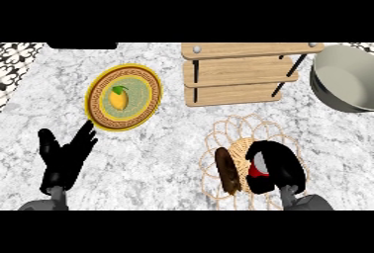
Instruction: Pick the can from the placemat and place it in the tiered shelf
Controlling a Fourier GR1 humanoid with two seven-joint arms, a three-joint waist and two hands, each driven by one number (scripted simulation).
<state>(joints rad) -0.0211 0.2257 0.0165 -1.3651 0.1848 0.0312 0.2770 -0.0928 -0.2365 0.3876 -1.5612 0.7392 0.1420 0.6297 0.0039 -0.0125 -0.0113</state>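
The right hand (276,165) is curled around the red can (257,172) right over the woven placemat (241,129), so the tiered shelf (237,74) sits straight up-counter, while the left hand (66,153) rests open, well off.

White-and-grey marbled stone counter (175,143), mottled veining throughout. Round plate (124,97): yellow rim, brown band with gold key pattern, pale green centre. Yellow lemon (118,99) with green leaf on it. Light tan wooden tiered shelf (237,74), faint grain, black metal posts. Grey metal bowl (343,76), lighter inside. Beige woven placemat (252,160), looped lace edge. Dark brown oval loaf (227,169). Red can (257,171), small patch visible. Black left hand (64,153); black right hand (276,165); grey forearms. Black-and-white patterned tiles (16,62) at upper left.
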